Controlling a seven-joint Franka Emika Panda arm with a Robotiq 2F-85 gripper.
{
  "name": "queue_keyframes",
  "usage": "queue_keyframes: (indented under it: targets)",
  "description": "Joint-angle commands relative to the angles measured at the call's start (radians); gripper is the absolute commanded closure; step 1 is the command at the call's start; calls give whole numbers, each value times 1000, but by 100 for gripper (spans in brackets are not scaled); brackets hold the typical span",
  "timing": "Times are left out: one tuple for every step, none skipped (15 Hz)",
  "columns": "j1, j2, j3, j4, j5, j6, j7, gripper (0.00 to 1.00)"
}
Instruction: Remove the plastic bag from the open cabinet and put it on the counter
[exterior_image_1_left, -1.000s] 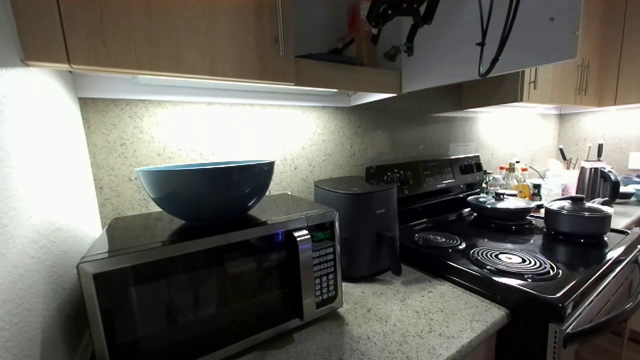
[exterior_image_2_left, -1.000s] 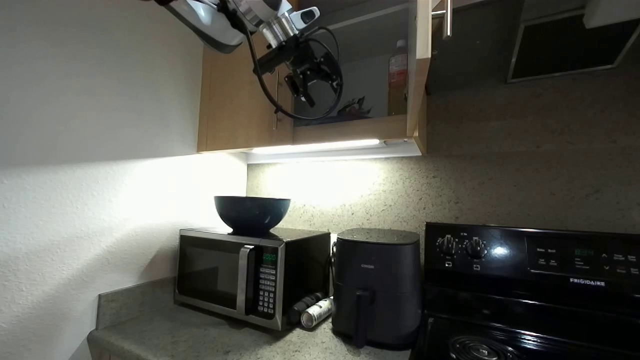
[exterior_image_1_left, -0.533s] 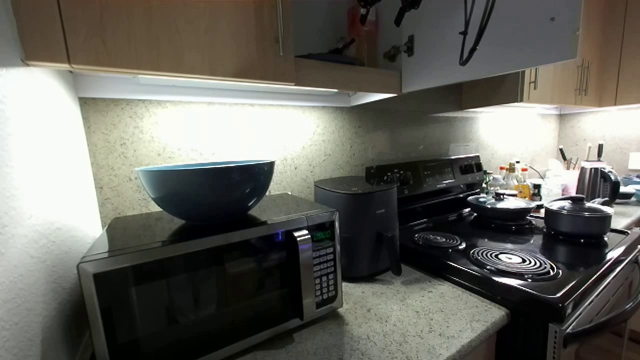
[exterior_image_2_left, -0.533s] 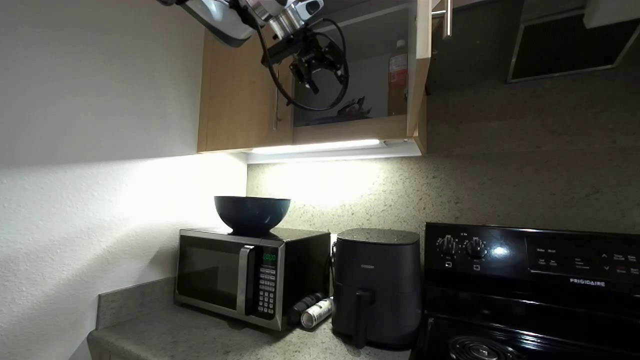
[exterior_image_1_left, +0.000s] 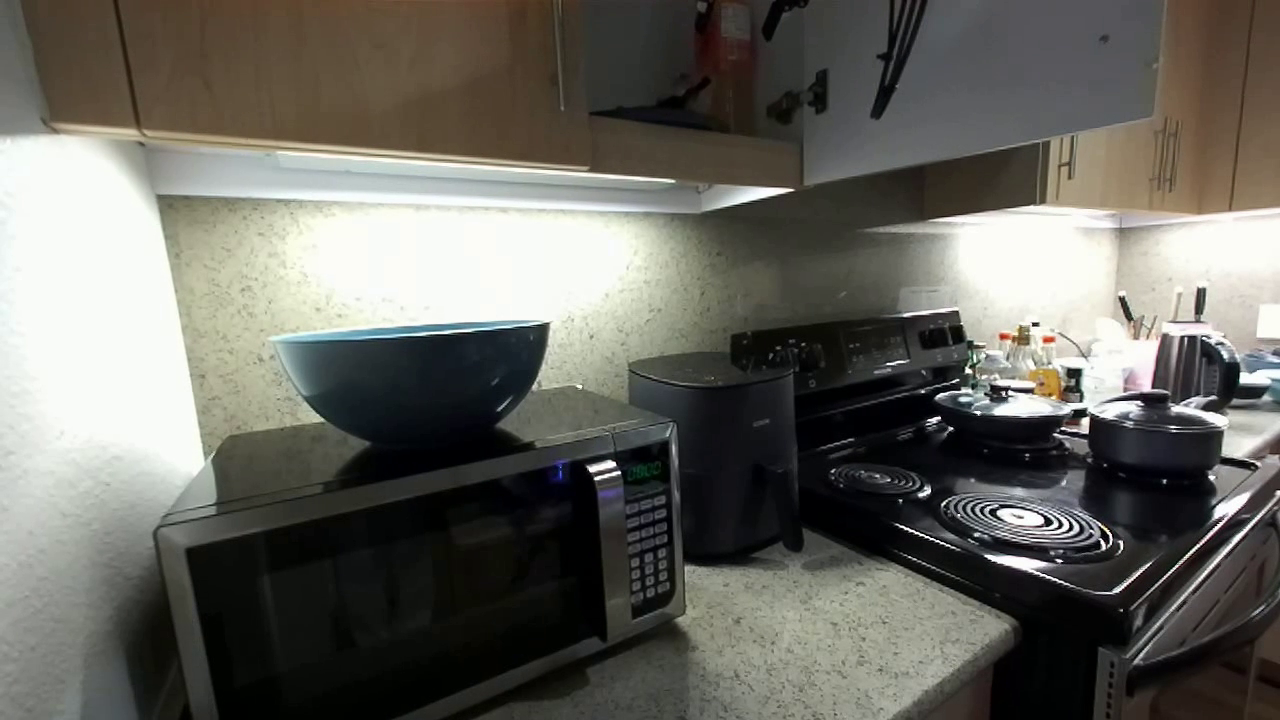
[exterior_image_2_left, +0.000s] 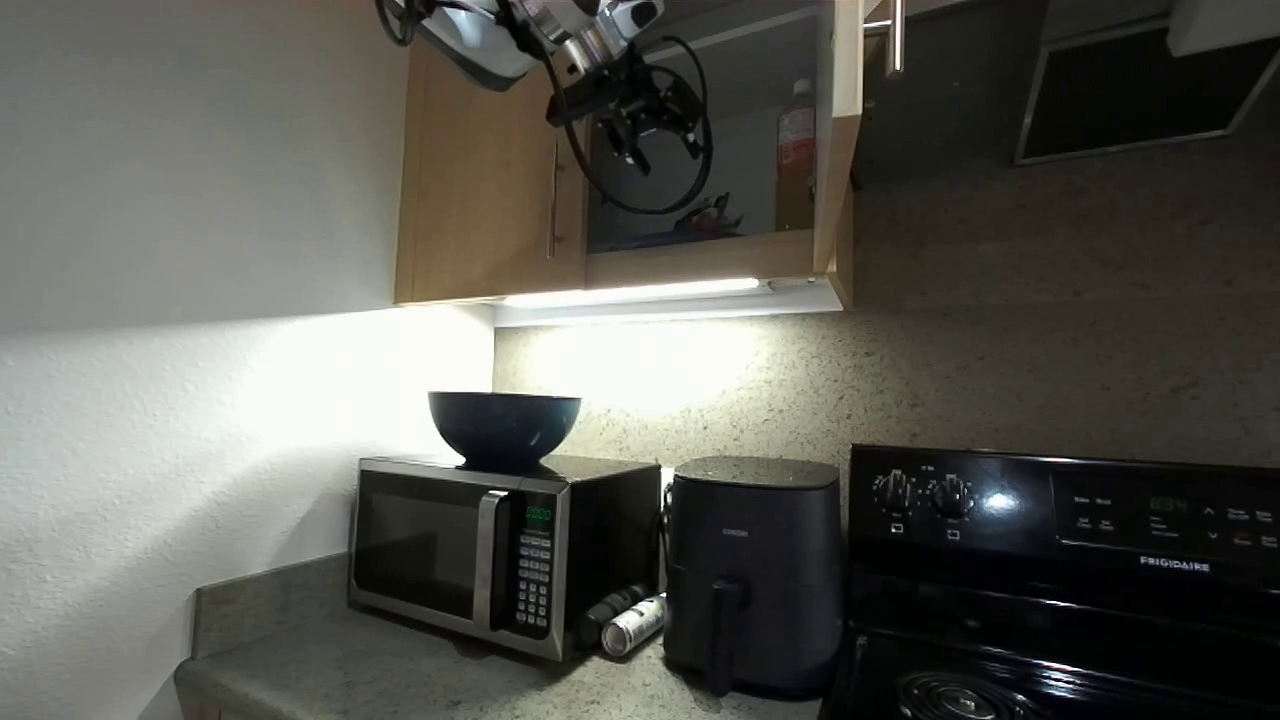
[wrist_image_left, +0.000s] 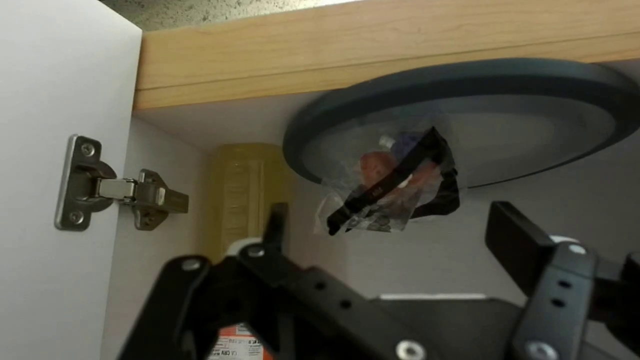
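Plastic bag (wrist_image_left: 392, 180): in open cabinet (wrist_image_left: 350, 47) | claw (wrist_image_left: 387, 222): jaws wide apart, clear of the bag

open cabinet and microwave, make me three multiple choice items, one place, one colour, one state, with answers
1. Where is the plastic bag?
A) on the counter
B) in the bowl
C) inside the open cabinet

2. What colour are the digits on the microwave?
A) green
B) red
C) white

3. How do the fingers stand?
A) shut on the bag
B) spread apart
C) pressed together

1 C: the wrist view shows it behind the wooden front edge.
2 A: both exterior views show them glowing green.
3 B: the wrist view shows a wide gap between them.
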Motion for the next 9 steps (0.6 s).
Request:
queue_keyframes:
  targets:
    - [1, 3, 1, -6, 1, 12, 0, 0]
    - [0, 19, 1, 5, 1, 27, 29, 0]
    - [1, 46, 0, 28, 19, 35, 27, 0]
    - [1, 66, -1, 44, 27, 47, 23, 0]
    - [1, 95, -2, 73, 41, 51, 14, 0]
    - [0, 118, -2, 94, 47, 61, 11, 0]
    - [0, 148, -2, 125, 51, 72, 7, 0]
    - [1, 178, 1, 161, 52, 75, 8, 0]
    - [2, 206, 2, 193, 49, 83, 8, 0]
